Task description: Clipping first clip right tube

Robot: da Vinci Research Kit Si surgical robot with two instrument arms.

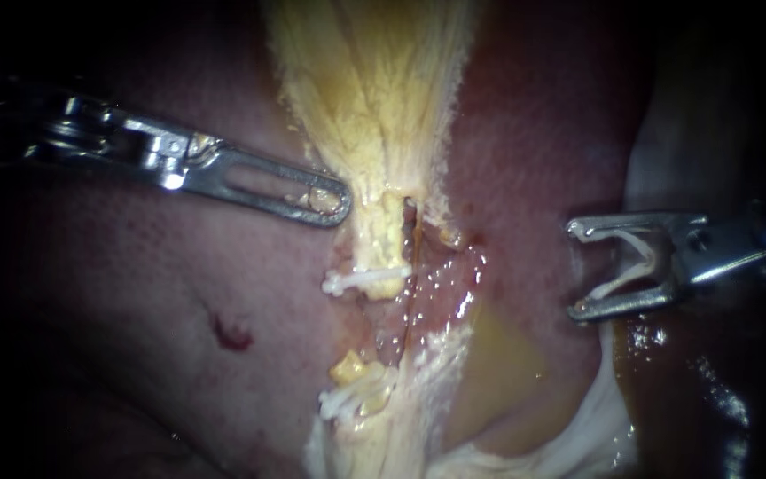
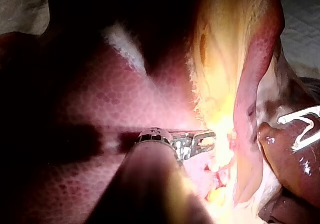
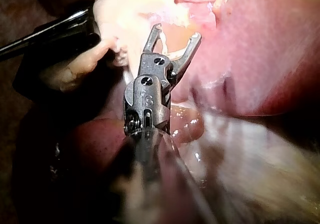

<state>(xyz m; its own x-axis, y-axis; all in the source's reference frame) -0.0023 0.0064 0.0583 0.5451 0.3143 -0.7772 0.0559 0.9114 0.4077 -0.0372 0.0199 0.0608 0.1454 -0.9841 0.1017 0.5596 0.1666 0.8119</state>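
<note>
Although the pale left tube (image 1: pixel 383 235) already wears a white clip (image 1: pixel 367 279) across it and a cluster of clips (image 1: pixel 352 399) lower down, the right tube (image 1: pixel 412 266) shows none. I take it to be the thin dark strand just beside the left tube, so the task's clip is not yet placed. My right instrument (image 1: pixel 575 270) comes in from the right and its hand stands wide. The two jaws are spread in a fork with the loaded clip (image 1: pixel 618 282) seated between them, touching both. That hand hangs over the liver (image 1: pixel 534 133), well apart from the right tube, with its mouth turned toward the tubes. My left instrument (image 1: pixel 339 208) reaches in from the left, its hand lying against the edge of the pale yellow tissue (image 1: pixel 365 98) just above the clipped stretch. Whether it grips that tissue I cannot tell. By my reading, the whole of the step proper is left. The open clip has to be carried across to the right tube and a jaw set on either side of it, clear of the left tube and its clips. Then it is squeezed until it locks and the hand drawn back.
</note>
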